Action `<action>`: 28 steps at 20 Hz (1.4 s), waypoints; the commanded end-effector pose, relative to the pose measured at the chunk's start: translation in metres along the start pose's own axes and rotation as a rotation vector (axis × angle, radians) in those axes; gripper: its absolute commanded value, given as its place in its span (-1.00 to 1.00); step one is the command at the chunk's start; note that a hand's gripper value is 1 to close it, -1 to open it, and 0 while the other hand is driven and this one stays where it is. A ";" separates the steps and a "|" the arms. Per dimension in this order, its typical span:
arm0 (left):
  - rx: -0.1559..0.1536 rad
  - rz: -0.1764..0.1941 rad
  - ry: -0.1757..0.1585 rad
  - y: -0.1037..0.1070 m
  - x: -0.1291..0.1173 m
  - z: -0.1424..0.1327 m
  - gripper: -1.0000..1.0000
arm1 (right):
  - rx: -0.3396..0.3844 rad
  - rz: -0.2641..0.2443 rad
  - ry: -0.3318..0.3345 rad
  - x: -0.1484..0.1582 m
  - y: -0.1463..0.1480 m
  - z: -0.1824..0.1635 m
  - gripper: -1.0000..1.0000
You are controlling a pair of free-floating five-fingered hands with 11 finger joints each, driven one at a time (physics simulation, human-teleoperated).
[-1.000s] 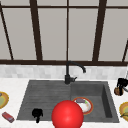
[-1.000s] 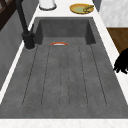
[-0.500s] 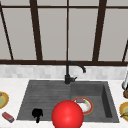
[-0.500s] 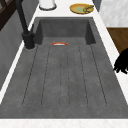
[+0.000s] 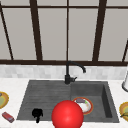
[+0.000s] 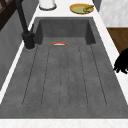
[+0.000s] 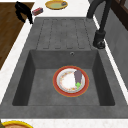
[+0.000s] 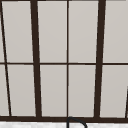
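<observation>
A small red block (image 5: 8,117) lies on the counter's left front edge, next to a yellow plate (image 5: 3,99). The left hand (image 5: 37,114) hangs over the front edge of the sink's (image 5: 45,92) ribbed draining side, fingers drooping down and loosely curled, holding nothing. To its right a big red ball (image 5: 67,115) hangs in front of the front camera. Behind it, a red-rimmed plate (image 5: 86,106) with a bit of food lies in the bowl of the sink. The black tap (image 5: 71,72) stands at the back edge. Another yellow plate (image 5: 124,110) sits by the counter's right edge
</observation>
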 end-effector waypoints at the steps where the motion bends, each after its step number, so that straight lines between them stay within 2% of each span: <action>1: 0.000 0.000 0.000 0.000 0.000 0.000 0.00 | -0.002 0.031 -0.012 -0.011 0.033 0.000 1.00; 3: 0.000 0.000 0.000 0.000 0.000 0.000 0.00 | -0.019 0.050 0.038 -0.011 0.050 0.004 1.00; 6: 0.000 0.000 0.000 0.000 0.000 0.000 0.00 | -0.048 0.061 0.054 -0.014 0.071 -0.005 1.00; 7: 0.000 0.000 0.000 0.000 0.000 0.000 0.00 | -0.062 0.038 0.058 -0.020 0.079 -0.009 1.00; 10: 0.000 0.000 0.000 0.000 0.000 0.000 0.00 | -0.076 0.021 0.072 -0.027 0.094 -0.021 1.00; 13: 0.000 0.000 0.000 0.000 0.000 0.000 0.00 | -0.109 0.012 0.080 -0.036 0.098 -0.023 1.00; 18: 0.000 0.000 0.000 0.000 0.000 0.000 0.00 | -0.118 0.058 0.094 -0.040 0.092 -0.026 1.00; 21: 0.000 0.000 0.000 0.000 0.000 0.000 0.00 | -0.157 0.019 0.114 -0.042 0.093 -0.031 1.00; 22: 0.000 0.000 0.000 0.000 0.000 0.000 0.00 | -0.156 0.022 0.117 -0.039 0.096 -0.034 1.00; 24: 0.000 0.000 0.000 0.000 0.000 0.000 0.00 | -0.103 0.029 0.155 -0.038 0.110 -0.047 1.00; 27: 0.000 0.000 0.000 0.000 0.000 0.000 0.00 | -0.112 0.030 0.170 -0.038 0.115 -0.058 1.00; 28: 0.000 0.000 0.000 0.000 0.000 0.000 0.00 | -0.114 0.035 0.153 -0.040 0.115 -0.051 1.00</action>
